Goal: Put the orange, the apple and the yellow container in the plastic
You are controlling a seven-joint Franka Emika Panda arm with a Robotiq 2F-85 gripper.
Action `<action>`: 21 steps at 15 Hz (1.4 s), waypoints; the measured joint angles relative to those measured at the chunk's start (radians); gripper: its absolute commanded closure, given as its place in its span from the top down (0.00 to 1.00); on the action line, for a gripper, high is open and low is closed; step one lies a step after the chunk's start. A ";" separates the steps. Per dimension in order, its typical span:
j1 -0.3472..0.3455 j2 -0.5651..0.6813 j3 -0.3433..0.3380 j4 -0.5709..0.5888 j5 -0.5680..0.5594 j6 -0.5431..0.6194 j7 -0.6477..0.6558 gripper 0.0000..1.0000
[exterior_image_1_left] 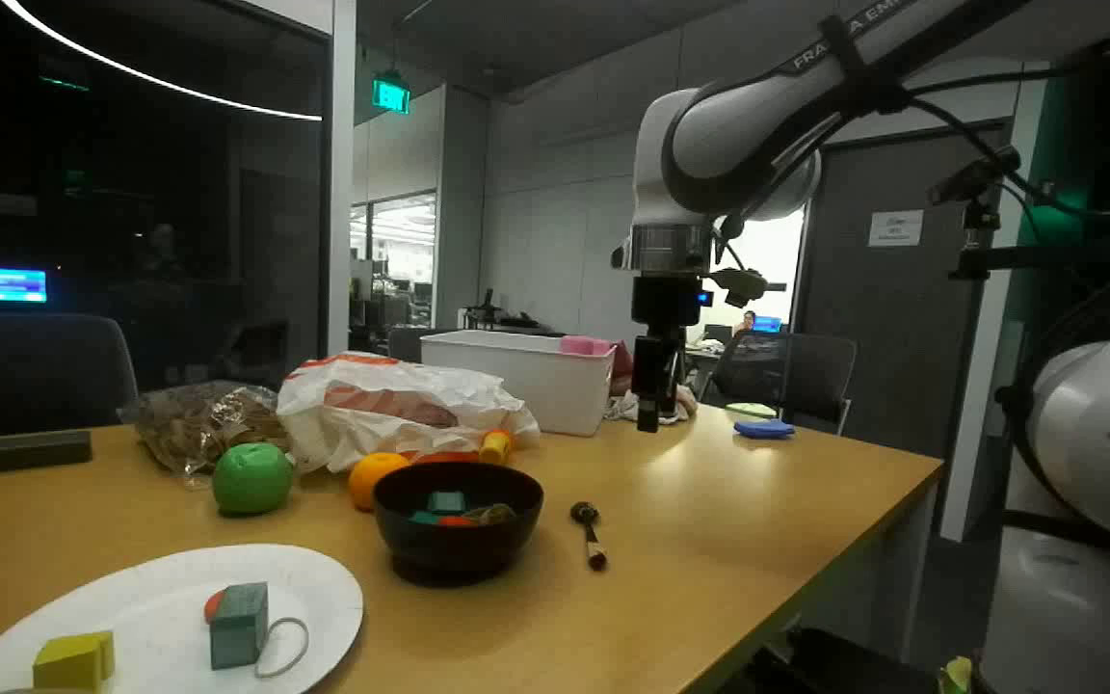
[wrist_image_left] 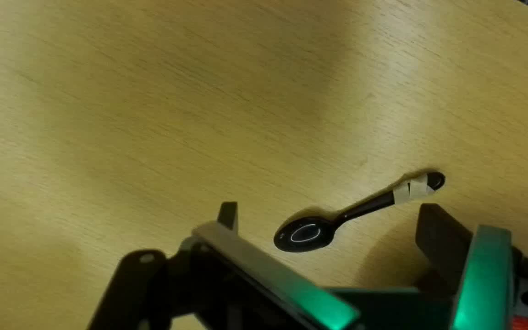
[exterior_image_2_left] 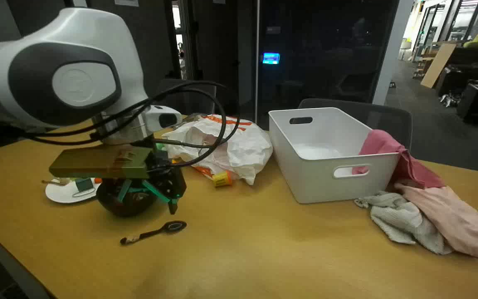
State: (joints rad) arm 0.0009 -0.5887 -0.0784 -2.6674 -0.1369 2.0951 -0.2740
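"State the condition of the tool."

"The gripper (wrist_image_left: 330, 221) is positioned above the table (exterior_image_1_left: 690, 525). Its fingers (wrist_image_left: 440, 238) point downward and stand wide apart. The wrist view shows a black spoon (wrist_image_left: 360, 211) on the table, between the fingertips."

"Identify the plastic."

"White plastic bag (exterior_image_2_left: 249, 149): crumpled, with orange-red print, lying beside the white bin (exterior_image_2_left: 322, 182). A pink cloth (exterior_image_2_left: 382, 143) hangs over the bin's rim."

"Now locate the three items."

"All are outside the bag. Green apple (exterior_image_1_left: 252, 478): on the table, near the orange (exterior_image_1_left: 372, 479). Orange: behind the black bowl (exterior_image_1_left: 459, 554) in an exterior view, partly hidden by it. Yellow container (exterior_image_2_left: 221, 179): on the table, at the edge of the bag. From where I stand, I cannot tell whether the two touch."

"Record the remaining tableware."

"Bowl: upright, with a teal block (exterior_image_1_left: 446, 501) and other small pieces inside. Paper plate (exterior_image_1_left: 150, 583): bears a gray-green block (exterior_image_1_left: 239, 627) and a yellow block (exterior_image_1_left: 68, 663), set apart."
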 measured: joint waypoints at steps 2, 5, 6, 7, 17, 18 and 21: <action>0.000 0.000 0.000 0.004 0.000 0.001 0.000 1.00; 0.000 -0.002 0.000 0.005 0.000 0.001 0.000 1.00; 0.000 -0.002 0.000 0.005 0.000 0.001 0.000 1.00; 0.000 -0.003 0.000 0.005 0.000 0.001 0.000 1.00; 0.071 0.041 0.021 0.010 0.056 0.022 0.000 1.00; 0.089 0.056 0.035 0.018 0.064 0.034 0.001 1.00; 0.141 0.123 0.089 0.081 0.093 0.070 0.011 1.00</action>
State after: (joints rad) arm 0.1421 -0.4660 0.0106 -2.5860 -0.0440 2.1648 -0.2631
